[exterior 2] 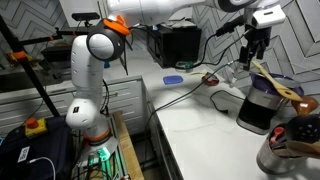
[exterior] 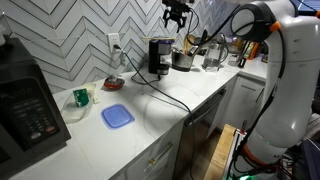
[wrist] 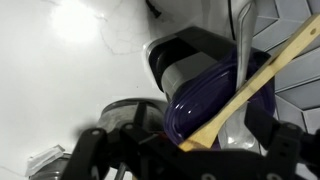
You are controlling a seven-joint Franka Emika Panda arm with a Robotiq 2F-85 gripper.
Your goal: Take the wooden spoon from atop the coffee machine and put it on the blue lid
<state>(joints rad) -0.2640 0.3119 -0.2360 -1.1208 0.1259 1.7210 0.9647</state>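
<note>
Your Robotiq gripper (exterior: pixel 176 16) hangs above the counter with its fingers (wrist: pixel 92 150) spread wide, holding nothing and touching nothing. In the wrist view one dark finger shows at 7 o'clock and its partner at 5 o'clock, with open space between them. The slim light-brown wooden spoon (wrist: pixel 255 85) lies beyond that gap toward 2 o'clock. It slants from the lower middle of the view up to the edge at 2 o'clock. It rests across the top of the small upright black coffee machine (exterior 2: pixel 260 108) (in an exterior view the spoon sits at 5 o'clock from your fingertips, clearly apart from them). The flat blue plastic lid (exterior: pixel 117 116), square with rounded corners, lies on the white counter (exterior: pixel 145 125) at 7 o'clock from the coffee machine, well apart from it. A small green packet (exterior: pixel 81 97) stands at 10 o'clock of the lid. The keypad markings on the larger black appliance (exterior: pixel 25 110) are too small to read.
</note>
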